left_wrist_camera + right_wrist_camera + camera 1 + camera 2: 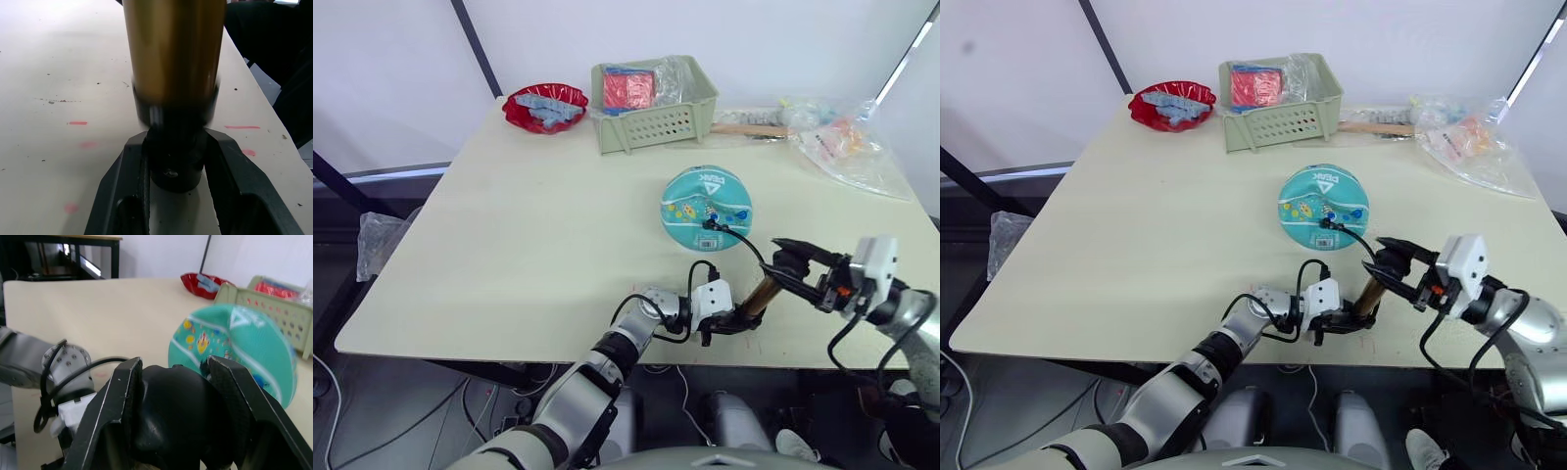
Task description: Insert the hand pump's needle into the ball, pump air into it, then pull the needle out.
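Pump (pixel 760 295) stands tilted near front edge of worktop (pixel 529 235), held at both ends. Left gripper (pixel 736 319) fingers (pixel 122 186) clamped on black base cap. Right gripper (pixel 788 264) fingers (pixel 117 401) closed round black handle on top. Hose (pixel 744 240) arcs from pump up to ball (pixel 707 209), just behind pump. Needle fitting (pixel 708 223) at ball's front face; pin itself too small to tell. Basket (pixel 651 103) and red bowl (pixel 544 106) at far side.

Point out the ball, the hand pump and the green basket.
ball (pixel 707 208): left eye view, middle of its teal face.
hand pump (pixel 173 46): left wrist view, gold cylinder body.
green basket (pixel 656 125): left eye view, perforated front wall.
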Robot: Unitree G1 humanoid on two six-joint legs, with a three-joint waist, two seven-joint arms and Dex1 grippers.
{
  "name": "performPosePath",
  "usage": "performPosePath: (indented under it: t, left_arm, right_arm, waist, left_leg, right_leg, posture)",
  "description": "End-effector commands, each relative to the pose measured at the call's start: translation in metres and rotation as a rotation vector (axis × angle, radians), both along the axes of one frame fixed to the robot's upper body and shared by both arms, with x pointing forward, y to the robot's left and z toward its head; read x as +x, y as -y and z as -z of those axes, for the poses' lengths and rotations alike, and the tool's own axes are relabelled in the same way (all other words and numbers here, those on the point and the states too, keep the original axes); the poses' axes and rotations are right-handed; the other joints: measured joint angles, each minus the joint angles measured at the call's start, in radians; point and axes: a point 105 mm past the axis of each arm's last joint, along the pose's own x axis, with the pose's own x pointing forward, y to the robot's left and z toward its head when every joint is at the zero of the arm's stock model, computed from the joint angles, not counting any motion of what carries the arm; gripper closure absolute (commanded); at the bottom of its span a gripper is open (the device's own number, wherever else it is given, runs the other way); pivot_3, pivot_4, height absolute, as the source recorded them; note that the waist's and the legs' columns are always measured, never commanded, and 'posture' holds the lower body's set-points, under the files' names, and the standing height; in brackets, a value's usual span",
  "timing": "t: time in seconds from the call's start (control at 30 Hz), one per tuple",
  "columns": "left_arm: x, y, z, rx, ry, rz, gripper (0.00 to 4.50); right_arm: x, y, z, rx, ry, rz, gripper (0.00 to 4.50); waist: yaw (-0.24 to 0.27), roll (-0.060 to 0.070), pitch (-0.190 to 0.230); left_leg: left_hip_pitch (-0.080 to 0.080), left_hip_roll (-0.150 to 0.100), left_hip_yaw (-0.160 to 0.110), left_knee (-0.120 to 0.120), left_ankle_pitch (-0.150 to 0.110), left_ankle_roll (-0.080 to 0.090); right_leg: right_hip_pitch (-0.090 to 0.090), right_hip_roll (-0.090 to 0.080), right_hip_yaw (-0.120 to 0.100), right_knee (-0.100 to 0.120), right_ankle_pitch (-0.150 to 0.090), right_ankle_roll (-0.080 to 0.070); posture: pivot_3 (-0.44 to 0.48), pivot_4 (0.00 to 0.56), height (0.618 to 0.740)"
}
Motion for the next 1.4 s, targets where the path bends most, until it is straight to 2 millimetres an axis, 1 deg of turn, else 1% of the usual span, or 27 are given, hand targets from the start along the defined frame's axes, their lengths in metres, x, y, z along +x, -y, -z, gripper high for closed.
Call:
performPosePath:
  t: [0.03, 0.07, 0.2, 0.23, 0.33, 0.37, 0.43, 0.5, 0.57, 0.63, 0.77, 0.87, 1.13, 1.2, 1.27, 1.3, 1.33, 1.37, 1.4]
  left_arm:
    - [-0.012, -0.003, 0.017, 0.069, -0.039, 0.038, 3.42]
    - [-0.012, -0.003, 0.017, 0.069, -0.040, 0.037, 3.42]
    - [-0.011, -0.004, 0.017, 0.067, -0.046, 0.031, 3.42]
    - [-0.010, -0.004, 0.017, 0.065, -0.050, 0.028, 3.42]
    - [-0.001, -0.005, 0.012, 0.054, -0.059, -0.012, 3.42]
    - [-0.001, -0.004, 0.011, 0.048, -0.070, -0.005, 3.42]
    - [-0.004, -0.003, 0.010, 0.045, -0.085, 0.020, 3.42]
    - [-0.009, -0.002, 0.012, 0.050, -0.100, 0.044, 3.42]
    - [-0.009, -0.003, 0.015, 0.068, -0.088, 0.040, 3.42]
    - [-0.009, -0.004, 0.016, 0.077, -0.075, 0.039, 3.42]
    - [-0.005, 0.000, 0.014, 0.064, -0.055, 0.009, 3.42]
    - [-0.002, 0.002, 0.015, 0.078, -0.015, -0.007, 3.42]
    - [-0.003, 0.005, 0.018, 0.069, -0.001, -0.031, 3.42]
    - [-0.003, 0.005, 0.019, 0.064, -0.006, -0.045, 3.42]
    - [-0.005, 0.005, 0.020, 0.063, -0.005, -0.045, 3.42]
    - [-0.005, 0.005, 0.020, 0.065, -0.003, -0.045, 3.42]
    - [-0.005, 0.005, 0.019, 0.060, -0.002, -0.048, 3.42]
    - [-0.005, 0.005, 0.019, 0.058, -0.001, -0.048, 3.42]
    - [-0.005, 0.005, 0.019, 0.056, -0.001, -0.047, 3.42]
  right_arm:
    - [0.002, 0.006, 0.018, -0.053, -0.061, 0.021, 2.85]
    - [0.002, 0.005, 0.012, -0.044, -0.047, 0.016, 2.85]
    - [0.003, 0.005, -0.023, -0.007, 0.029, -0.022, 2.85]
    - [0.003, 0.006, -0.029, -0.001, 0.039, -0.027, 2.85]
    - [0.004, 0.010, -0.055, 0.023, 0.079, -0.033, 2.85]
    - [0.004, 0.011, -0.065, 0.035, 0.090, -0.033, 2.85]
    - [0.003, 0.014, -0.077, 0.041, 0.098, -0.037, 2.85]
    - [0.000, 0.021, -0.099, 0.032, 0.115, -0.043, 2.85]
    - [-0.002, 0.026, -0.117, 0.017, 0.132, -0.046, 2.85]
    - [-0.004, 0.028, -0.128, 0.021, 0.142, -0.045, 2.85]
    - [-0.008, 0.031, -0.147, 0.024, 0.151, -0.050, 2.85]
    - [-0.011, 0.035, -0.161, 0.032, 0.158, -0.052, 2.85]
    - [-0.015, 0.037, -0.174, 0.030, 0.175, -0.054, 2.85]
    - [-0.015, 0.036, -0.166, 0.019, 0.156, -0.055, 2.85]
    - [-0.013, 0.034, -0.142, -0.008, 0.095, -0.054, 2.85]
    - [-0.013, 0.033, -0.133, -0.017, 0.073, -0.054, 2.85]
    - [-0.011, 0.031, -0.120, -0.037, 0.054, -0.045, 2.85]
    - [-0.010, 0.029, -0.110, -0.038, 0.047, -0.035, 2.85]
    - [-0.009, 0.028, -0.105, -0.037, 0.046, -0.028, 2.85]
  waist:
    - [0.000, 0.000, 0.000]
    - [0.000, 0.000, 0.000]
    - [0.000, 0.001, 0.001]
    - [0.001, 0.002, 0.002]
    - [0.002, 0.007, 0.006]
    - [0.002, 0.008, 0.007]
    - [0.001, 0.010, 0.010]
    - [0.001, 0.011, 0.011]
    - [0.001, 0.012, 0.011]
    - [0.001, 0.012, 0.011]
    - [0.001, 0.012, 0.011]
    - [0.002, 0.012, 0.011]
    - [0.001, 0.012, 0.012]
    - [0.001, 0.012, 0.012]
    - [0.002, 0.012, 0.012]
    - [0.004, 0.010, 0.011]
    - [0.004, 0.009, 0.010]
    - [0.004, 0.009, 0.010]
    - [0.002, 0.009, 0.010]
  left_leg:
    - [0.001, 0.000, 0.000, 0.000, 0.000, 0.000]
    - [0.002, 0.000, 0.000, -0.001, 0.000, 0.000]
    - [0.003, 0.000, 0.000, -0.001, 0.000, 0.000]
    - [0.003, 0.000, 0.000, -0.001, 0.000, 0.000]
    - [0.002, 0.000, 0.000, -0.001, 0.000, 0.000]
    - [0.002, -0.001, 0.000, -0.001, 0.000, 0.000]
    - [0.002, -0.001, 0.001, -0.001, 0.000, 0.000]
    - [0.001, -0.001, 0.000, -0.001, 0.000, 0.000]
    - [-0.002, -0.001, 0.000, 0.000, 0.000, 0.000]
    - [-0.008, -0.001, 0.000, 0.001, 0.000, 0.000]
    - [-0.009, -0.001, 0.000, 0.000, 0.000, 0.000]
    - [-0.009, -0.002, 0.000, 0.001, 0.000, 0.000]
    - [-0.009, -0.002, 0.001, 0.002, 0.000, 0.000]
    - [-0.009, -0.002, 0.001, 0.002, 0.000, 0.000]
    - [-0.009, -0.002, 0.001, 0.002, 0.000, 0.000]
    - [-0.009, -0.002, 0.001, 0.002, 0.000, 0.000]
    - [-0.009, -0.002, 0.000, 0.001, 0.000, 0.000]
    - [-0.009, -0.002, 0.000, 0.001, 0.000, 0.000]
    - [-0.008, -0.002, 0.000, 0.001, 0.000, 0.000]
  right_leg:
    - [0.001, 0.000, 0.000, 0.000, 0.000, 0.000]
    - [0.002, 0.000, 0.000, 0.000, 0.000, 0.000]
    - [0.003, 0.000, 0.000, -0.001, 0.000, 0.000]
    - [0.003, 0.000, 0.000, -0.001, 0.000, 0.000]
    - [0.003, -0.001, 0.000, -0.001, 0.000, 0.000]
    - [0.003, -0.001, 0.000, -0.001, 0.000, 0.000]
    - [0.002, -0.002, 0.000, -0.001, 0.000, 0.000]
    - [0.002, -0.001, 0.000, -0.001, 0.000, 0.000]
    - [-0.001, -0.002, 0.000, -0.001, 0.000, 0.000]
    - [-0.006, -0.001, 0.000, -0.001, 0.001, 0.001]
    - [-0.007, -0.001, 0.000, 0.000, 0.002, 0.003]
    - [-0.007, -0.002, 0.001, 0.000, 0.001, 0.001]
    - [-0.007, -0.003, 0.001, 0.000, 0.001, 0.001]
    - [-0.008, -0.003, 0.001, 0.000, 0.001, 0.001]
    - [-0.008, -0.003, 0.001, 0.000, 0.001, 0.002]
    - [-0.007, -0.003, 0.000, 0.000, 0.001, 0.002]
    - [-0.007, -0.003, -0.001, 0.000, 0.001, 0.002]
    - [-0.007, -0.002, -0.001, 0.000, 0.001, 0.002]
    - [-0.007, -0.002, -0.001, 0.000, 0.001, 0.003]
  posture:
    - [0.000, 0.150, 0.740]
    - [0.000, 0.150, 0.740]
    - [0.000, 0.150, 0.740]
    - [0.000, 0.150, 0.740]
    - [0.000, 0.150, 0.740]
    - [0.000, 0.150, 0.740]
    - [0.000, 0.150, 0.740]
    - [0.000, 0.150, 0.740]
    - [0.000, 0.150, 0.740]
    - [0.000, 0.150, 0.740]
    - [0.000, 0.150, 0.740]
    - [0.000, 0.150, 0.740]
    - [0.000, 0.150, 0.740]
    - [0.000, 0.150, 0.740]
    - [0.000, 0.150, 0.740]
    - [0.000, 0.150, 0.740]
    - [0.000, 0.150, 0.740]
    - [0.000, 0.150, 0.740]
    - [0.000, 0.150, 0.740]
